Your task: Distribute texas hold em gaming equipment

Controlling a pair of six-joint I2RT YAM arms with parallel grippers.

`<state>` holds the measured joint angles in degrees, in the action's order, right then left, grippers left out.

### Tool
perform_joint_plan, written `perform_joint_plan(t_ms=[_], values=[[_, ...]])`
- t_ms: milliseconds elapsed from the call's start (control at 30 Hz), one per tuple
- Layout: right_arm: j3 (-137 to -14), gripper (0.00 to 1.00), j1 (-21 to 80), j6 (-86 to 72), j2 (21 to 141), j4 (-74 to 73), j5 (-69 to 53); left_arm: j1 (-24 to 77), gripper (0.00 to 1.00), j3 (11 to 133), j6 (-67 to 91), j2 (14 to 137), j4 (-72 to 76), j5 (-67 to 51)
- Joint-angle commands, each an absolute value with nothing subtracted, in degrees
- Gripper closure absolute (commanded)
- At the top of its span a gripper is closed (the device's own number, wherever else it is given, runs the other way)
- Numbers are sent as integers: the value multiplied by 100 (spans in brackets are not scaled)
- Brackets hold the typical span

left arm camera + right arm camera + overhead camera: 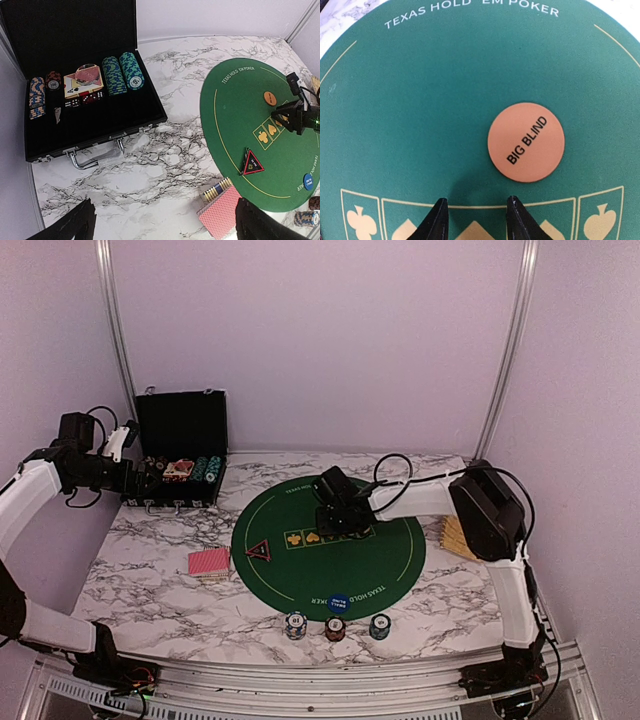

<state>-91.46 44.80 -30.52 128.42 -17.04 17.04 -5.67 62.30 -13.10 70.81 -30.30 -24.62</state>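
Right gripper: jaws partly apart, empty, low over mat.
Orange disc: flat on mat just ahead-right of its tips, untouched; apparently placed as a player's marker.
Left gripper: spread wide, empty; case ahead-left, cards just ahead-right.

Printed in white along the far arc of the green mat: "TEXAS HOLD 'EM POKER". Printed in black across the orange disc: "BIG BLIND". Marked in gold outline boxes on the mat: club sign, spade sign. Marked on a dark chip in the case: "100". Not legible at this size: lettering on blue disc and triangle.
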Motion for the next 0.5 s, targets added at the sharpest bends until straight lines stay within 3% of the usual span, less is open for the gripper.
perform_joint_plan(t_ms=[0,200,467], values=[[-9718,62,4411,-3284,13285,-2104,1758,-584,1,6313,-1375,7086,-3145,-2527],[-9964,68,4231,-3379,13585,-2386,2006,-580,1,6284,-1382,7100,-3144,-2550],[-10258,70,3996,-3404,13807,-2570,2340,-576,1,6302,-1465,7096,-3186,-2551]])
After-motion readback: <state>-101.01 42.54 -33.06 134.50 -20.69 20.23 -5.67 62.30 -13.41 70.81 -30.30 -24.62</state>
